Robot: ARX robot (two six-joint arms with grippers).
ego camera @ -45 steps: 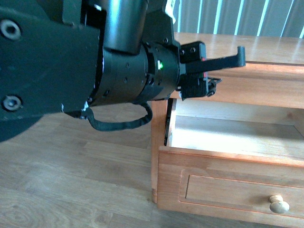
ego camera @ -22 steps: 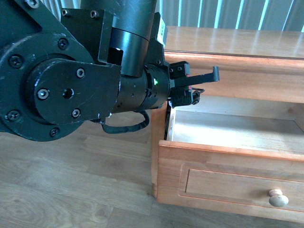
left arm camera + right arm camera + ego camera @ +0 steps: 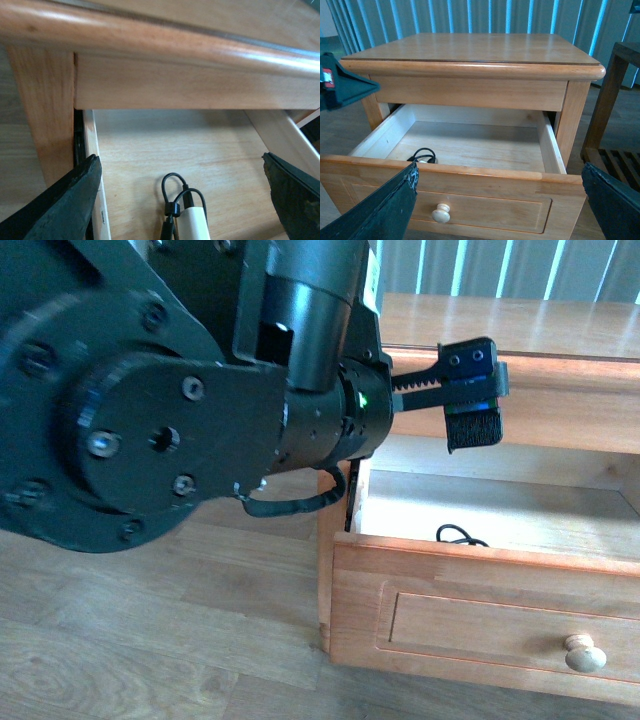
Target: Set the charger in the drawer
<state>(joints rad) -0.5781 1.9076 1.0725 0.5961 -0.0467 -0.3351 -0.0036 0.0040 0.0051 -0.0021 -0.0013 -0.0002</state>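
The charger (image 3: 192, 224), a white block with a looped black cable, lies on the pale floor of the open upper drawer (image 3: 210, 145), near its front left corner. My left gripper (image 3: 180, 162) is open and empty above it, jaws wide on either side. In the front view one left finger (image 3: 471, 428) hangs over the drawer (image 3: 480, 615) and the charger's cable (image 3: 462, 535) shows behind the front panel. My right gripper (image 3: 500, 172) is open and empty in front of the drawer (image 3: 485, 200), where the cable (image 3: 422, 155) shows too.
The cabinet top (image 3: 475, 47) overhangs the drawer's back. A round pale knob (image 3: 440, 213) sits on the front panel. A darker wooden rack (image 3: 615, 105) stands beside the cabinet. My left arm's body (image 3: 150, 420) fills the left of the front view.
The charger's cable now shows in the drawer in the front view, where none showed before. My left wrist has turned and its finger now hangs higher over the drawer.
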